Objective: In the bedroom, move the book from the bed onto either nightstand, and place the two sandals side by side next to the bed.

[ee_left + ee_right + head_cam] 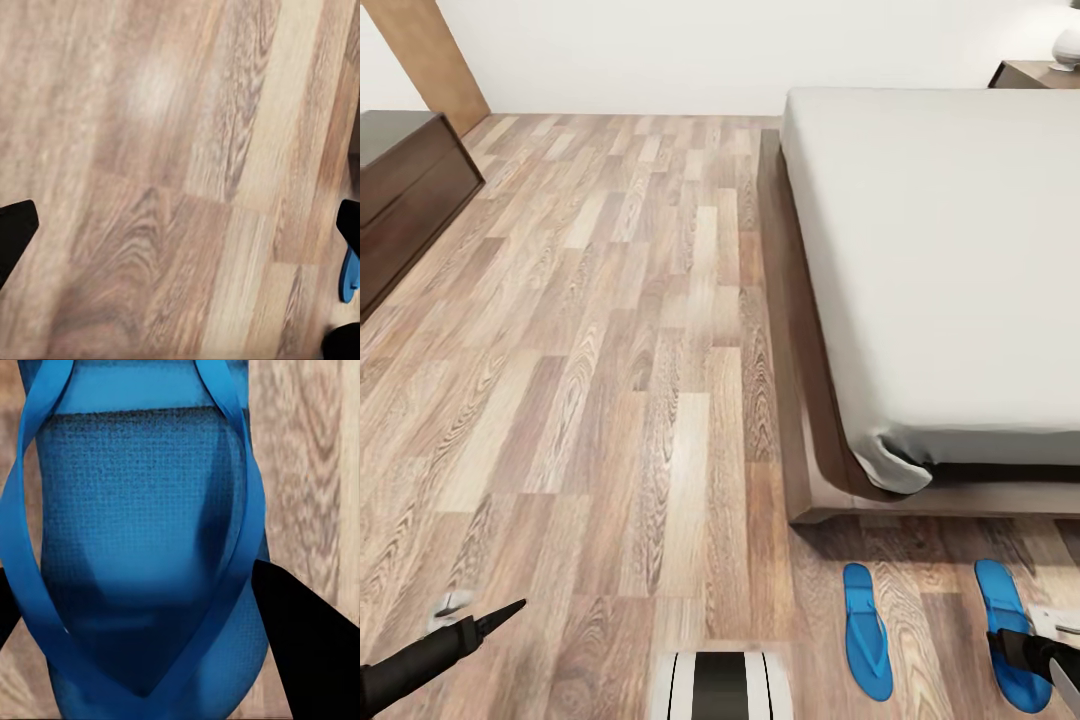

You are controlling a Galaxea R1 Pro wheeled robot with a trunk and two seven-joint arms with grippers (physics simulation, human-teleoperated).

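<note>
Nearest, at the bottom edge of the head view, the robot's base point(720, 686) shows as a striped white and dark block on the wood-plank floor point(610, 350). At the near left the left gripper point(500, 615) hangs over bare planks, its jaws spread wide apart with nothing between them in the left wrist view. At the near right the right gripper point(1050, 660) sits over the right sandal point(1008, 632); in the right wrist view its jaws stand spread to either side of the blue strap and footbed point(142, 555), and I cannot tell whether they touch it. The left sandal point(866, 628) lies just beside it on the floor, parallel, with a plank's gap between. Both lie near the foot corner of the bed point(960, 260), whose pale grey mattress stretches away on the right. Far left stands a dark cabinet point(405, 190); far right, beyond the bed, a nightstand point(1030, 73) with a white object on it.
</note>
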